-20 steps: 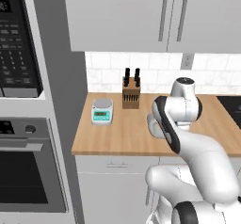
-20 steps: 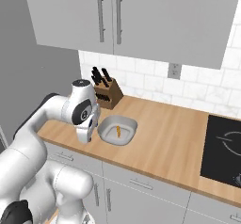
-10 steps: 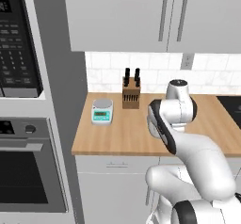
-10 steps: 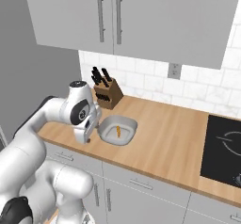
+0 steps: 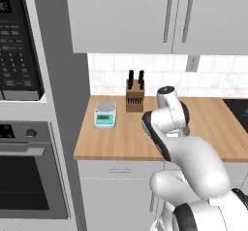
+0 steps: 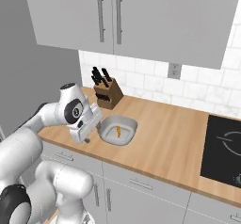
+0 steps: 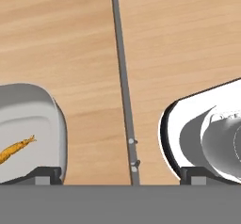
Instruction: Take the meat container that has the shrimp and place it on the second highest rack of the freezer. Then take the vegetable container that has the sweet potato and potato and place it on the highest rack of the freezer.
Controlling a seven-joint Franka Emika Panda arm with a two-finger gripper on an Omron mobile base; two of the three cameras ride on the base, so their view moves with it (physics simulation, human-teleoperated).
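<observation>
Here, in the left base view, the arm bent low over the wooden counter (image 5: pixel 203 123), near the knife block (image 5: pixel 135 93) and a scale (image 5: pixel 105 114) at nine o'clock. In the right base view, the gripper (image 6: pixel 86 132) hung just at nine o'clock of the meat container (image 6: pixel 117 130), shrimp (image 6: pixel 118 132) inside, probably lining up a rim grasp. In the hand view, the fingertips (image 7: pixel 46 175) stood wide apart and empty, one over the tray's edge.

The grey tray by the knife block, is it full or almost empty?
Almost empty: the meat container holds just one small orange shrimp.
</observation>
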